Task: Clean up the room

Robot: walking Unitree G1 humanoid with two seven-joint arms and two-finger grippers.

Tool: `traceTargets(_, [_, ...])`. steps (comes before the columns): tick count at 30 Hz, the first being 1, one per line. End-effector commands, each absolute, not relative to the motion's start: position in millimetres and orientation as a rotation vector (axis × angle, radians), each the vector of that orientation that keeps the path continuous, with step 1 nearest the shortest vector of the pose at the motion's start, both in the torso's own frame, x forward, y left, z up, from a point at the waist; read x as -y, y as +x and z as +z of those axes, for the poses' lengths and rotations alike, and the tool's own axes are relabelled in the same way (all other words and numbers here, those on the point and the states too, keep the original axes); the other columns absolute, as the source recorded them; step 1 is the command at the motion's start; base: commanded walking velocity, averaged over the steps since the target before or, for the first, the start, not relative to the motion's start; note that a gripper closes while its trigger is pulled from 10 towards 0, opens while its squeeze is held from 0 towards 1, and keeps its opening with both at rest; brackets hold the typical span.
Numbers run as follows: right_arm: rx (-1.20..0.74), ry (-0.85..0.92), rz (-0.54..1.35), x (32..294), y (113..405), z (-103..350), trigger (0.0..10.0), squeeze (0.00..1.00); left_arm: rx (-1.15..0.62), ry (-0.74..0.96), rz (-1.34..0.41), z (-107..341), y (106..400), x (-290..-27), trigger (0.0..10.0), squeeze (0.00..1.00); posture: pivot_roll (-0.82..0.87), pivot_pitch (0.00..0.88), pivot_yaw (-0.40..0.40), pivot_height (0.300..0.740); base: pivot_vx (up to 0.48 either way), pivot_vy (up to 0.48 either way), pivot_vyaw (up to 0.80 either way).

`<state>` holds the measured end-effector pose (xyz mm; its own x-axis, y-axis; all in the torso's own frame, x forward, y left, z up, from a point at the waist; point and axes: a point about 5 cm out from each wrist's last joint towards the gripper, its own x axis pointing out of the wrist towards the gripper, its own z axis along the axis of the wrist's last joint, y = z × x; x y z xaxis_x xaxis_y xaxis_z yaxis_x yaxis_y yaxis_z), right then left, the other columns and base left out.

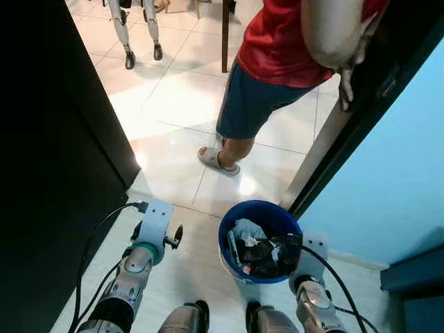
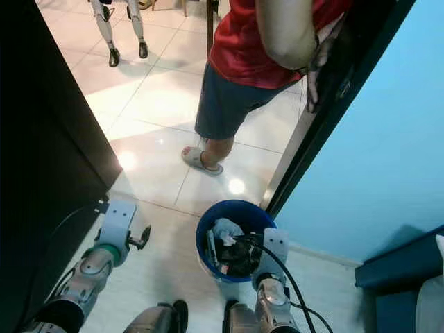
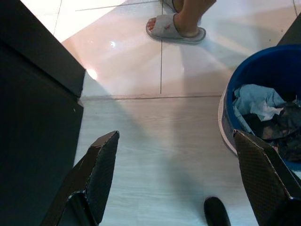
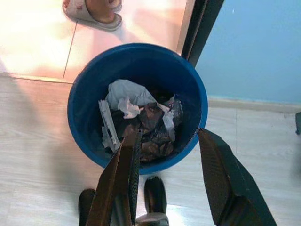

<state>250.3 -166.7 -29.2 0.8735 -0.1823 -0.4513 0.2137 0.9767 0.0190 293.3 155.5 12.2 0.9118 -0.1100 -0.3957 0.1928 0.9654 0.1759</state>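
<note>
A blue bucket [image 1: 258, 216] full of crumpled paper and dark scraps [image 4: 141, 117] stands on the floor in front of my feet. My right gripper [image 4: 168, 133] is open over its near rim, one finger inside over the scraps and the other outside the wall. Off to the bucket's left, my left gripper [image 3: 176, 136] is held low over the pale floorboards, open and holding nothing.
A person [image 1: 277, 62] in a red shirt, blue shorts and grey slippers [image 1: 218, 160] stands in the doorway ahead. A black panel [image 1: 55, 173] closes the left side. The dark door frame [image 1: 333, 139] and a blue wall [image 1: 388, 173] are on the right. Another robot's legs [image 1: 130, 41] stand far back.
</note>
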Motion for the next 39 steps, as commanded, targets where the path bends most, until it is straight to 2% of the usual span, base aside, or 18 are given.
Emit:
traceTargets(1, [-0.471, 0.056, -0.207, 167, 247, -31, 10.0, 0.0, -0.404, 0.21, -0.15, 8, 291, -156, 10.0, 0.0, 0.01, 0.081, 0.074, 0.74, 0.0, 0.0, 0.0])
traceTargets(5, [-0.45, 0.072, -0.206, 166, 253, -27, 10.0, 0.0, -0.321, 0.19, -0.147, 19, 296, -152, 10.0, 0.0, 0.01, 0.082, 0.06, 0.74, 0.0, 0.0, 0.0])
traceTargets(7, [-0.419, 0.073, -0.156, 161, 260, -21, 10.0, 0.0, -0.216, 0.149, -0.148, 32, 300, -150, 10.0, 0.0, 0.01, 0.083, 0.051, 0.74, 0.0, 0.0, -0.7])
traceTargets(10, [-0.42, 0.066, -0.131, 158, 262, -20, 10.0, 0.0, -0.192, 0.134, -0.144, 35, 301, -150, 10.0, 0.0, 0.01, 0.083, 0.052, 0.74, 0.0, 0.0, -0.8])
traceTargets(26, [-0.505, 0.049, -0.114, 165, 261, -26, 10.0, 0.0, -0.24, 0.215, -0.263, 27, 300, -134, 10.0, 0.0, -0.01, 0.107, 0.046, 0.74, 0.0, 0.0, -0.8])
traceTargets(39, [-0.537, 0.043, -0.101, 172, 258, -29, 10.0, 0.0, -0.211, 0.206, -0.279, 28, 297, -129, 10.0, 0.0, -0.01, 0.113, 0.021, 0.74, 0.0, 0.0, -0.8])
